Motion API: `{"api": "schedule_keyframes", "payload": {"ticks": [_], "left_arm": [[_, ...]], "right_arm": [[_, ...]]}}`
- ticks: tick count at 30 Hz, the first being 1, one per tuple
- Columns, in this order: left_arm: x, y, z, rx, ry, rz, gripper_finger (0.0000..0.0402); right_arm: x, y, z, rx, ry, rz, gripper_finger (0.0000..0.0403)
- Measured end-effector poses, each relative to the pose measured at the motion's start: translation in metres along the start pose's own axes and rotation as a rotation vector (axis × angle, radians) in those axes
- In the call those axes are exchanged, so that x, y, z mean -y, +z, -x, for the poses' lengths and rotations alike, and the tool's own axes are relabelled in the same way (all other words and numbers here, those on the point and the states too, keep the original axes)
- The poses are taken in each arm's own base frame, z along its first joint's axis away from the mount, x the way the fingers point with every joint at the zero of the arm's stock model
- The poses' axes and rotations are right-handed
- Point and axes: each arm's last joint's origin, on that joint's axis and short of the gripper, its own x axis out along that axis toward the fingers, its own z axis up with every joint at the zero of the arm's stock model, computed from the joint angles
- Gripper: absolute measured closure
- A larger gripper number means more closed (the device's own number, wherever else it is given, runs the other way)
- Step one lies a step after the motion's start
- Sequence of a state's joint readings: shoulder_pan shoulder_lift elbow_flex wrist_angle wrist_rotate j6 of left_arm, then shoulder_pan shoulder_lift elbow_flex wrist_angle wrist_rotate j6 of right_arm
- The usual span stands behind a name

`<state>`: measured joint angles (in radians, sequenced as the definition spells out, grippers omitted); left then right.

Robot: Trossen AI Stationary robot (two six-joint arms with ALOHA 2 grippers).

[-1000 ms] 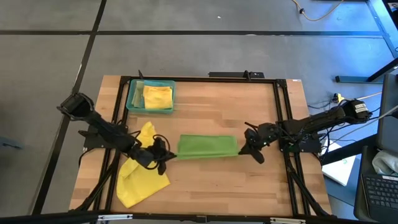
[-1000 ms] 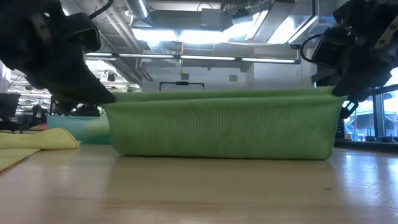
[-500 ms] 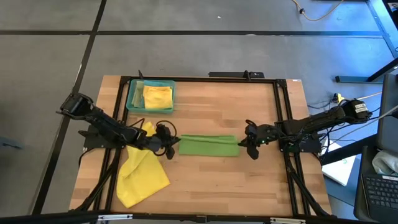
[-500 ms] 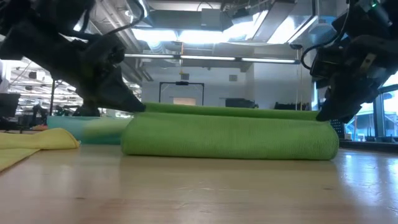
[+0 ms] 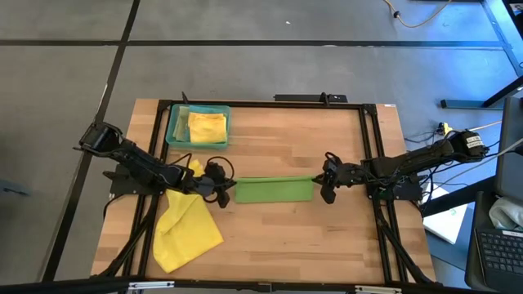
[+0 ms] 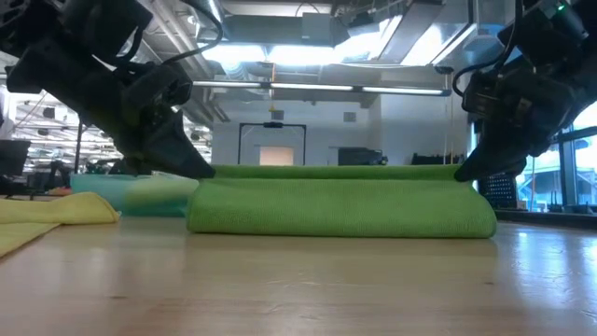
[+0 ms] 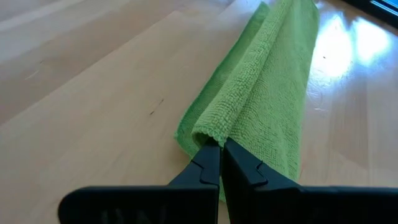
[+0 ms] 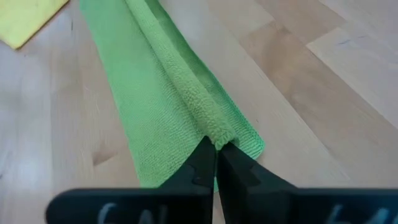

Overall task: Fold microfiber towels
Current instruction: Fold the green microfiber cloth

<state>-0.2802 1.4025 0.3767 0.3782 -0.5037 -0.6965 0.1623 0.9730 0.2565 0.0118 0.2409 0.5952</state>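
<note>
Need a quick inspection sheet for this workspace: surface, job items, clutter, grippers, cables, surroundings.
Surface: wooden table with a black frame along its edges.
Job's things: bright green towel folded into a long strip at centre; yellow towel lying loose near the left arm; another yellow towel folded in the teal tray.
Clutter: nothing seen.
Grippers: left gripper shut on the green towel's left end; right gripper shut on its right end.
Cables: black cable loops by the left wrist; cables beside the right arm.
Surroundings: grey floor; laptop at right; no person seen.
</note>
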Motion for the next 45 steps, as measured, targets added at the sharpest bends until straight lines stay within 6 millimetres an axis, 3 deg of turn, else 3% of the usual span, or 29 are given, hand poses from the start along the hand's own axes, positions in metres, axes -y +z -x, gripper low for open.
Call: {"api": "schedule_keyframes", "payload": {"ticks": [11, 18, 25, 29, 34, 40, 45], "left_arm": [[-0.001, -0.001, 0.000, -0.008, 0.006, 0.003, 0.0401], [-0.001, -0.001, 0.000, -0.028, -0.016, 0.031, 0.0391], [0.003, 0.002, 0.004, -0.084, -0.123, 0.067, 0.0315], [0.001, 0.005, 0.009, -0.087, -0.112, 0.061, 0.0284], [-0.008, 0.004, 0.014, -0.114, -0.020, -0.003, 0.0285], [-0.016, 0.005, 0.011, -0.146, 0.027, 0.037, 0.0287], [0.002, 0.033, 0.016, -0.064, -0.049, 0.097, 0.0288]], "right_arm": [[0.000, 0.000, 0.000, 0.007, -0.006, -0.061, 0.0284], [-0.002, 0.001, 0.000, 0.001, 0.028, -0.229, 0.0237], [-0.015, 0.013, 0.003, -0.007, 0.265, -0.312, 0.0233], [-0.024, 0.028, 0.007, 0.013, 0.278, -0.184, 0.0235], [-0.032, 0.043, 0.011, -0.012, 0.190, -0.017, 0.0254], [-0.042, 0.050, -0.002, -0.092, 0.204, -0.059, 0.0284], [-0.060, 0.058, -0.019, -0.195, 0.264, -0.090, 0.0298]]}}
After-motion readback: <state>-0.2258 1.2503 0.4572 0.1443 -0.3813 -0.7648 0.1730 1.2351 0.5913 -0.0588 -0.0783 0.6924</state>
